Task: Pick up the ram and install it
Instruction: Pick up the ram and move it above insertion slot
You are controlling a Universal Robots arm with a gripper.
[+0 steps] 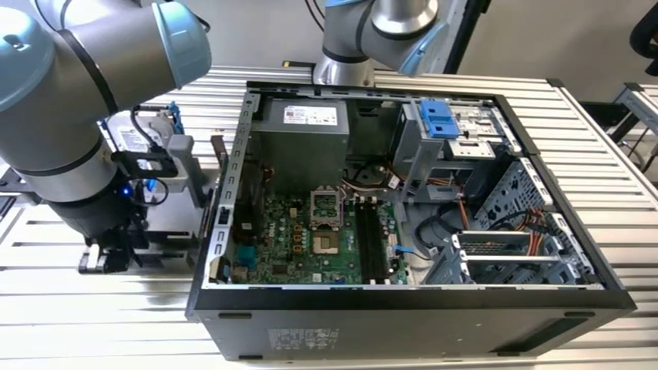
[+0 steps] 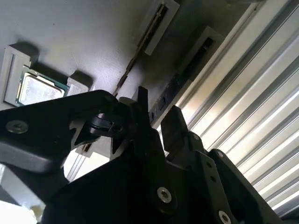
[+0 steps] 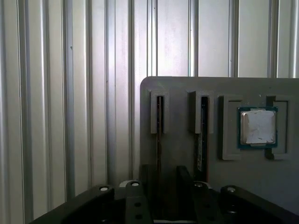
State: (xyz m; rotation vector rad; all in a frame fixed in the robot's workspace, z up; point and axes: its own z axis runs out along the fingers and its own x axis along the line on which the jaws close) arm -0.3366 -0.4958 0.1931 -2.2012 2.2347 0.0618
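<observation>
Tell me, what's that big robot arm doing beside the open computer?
The robot arm hangs over a grey holder beside the computer. Its gripper is open, close over the ram, which stands on edge in a slot next to a silver chip. Nothing is gripped yet. The motherboard's long black slots look empty.

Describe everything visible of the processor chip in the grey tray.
The processor chip is a small square with a dull silver metal lid, smeared paler across the middle, and a thin green board edge around it. It lies flat, lid up, in a recess of the grey tray, seated between raised grey brackets on two sides. It sits beside the tray's two narrow slots, apart from them. In the second wrist view its lid catches glare.
</observation>
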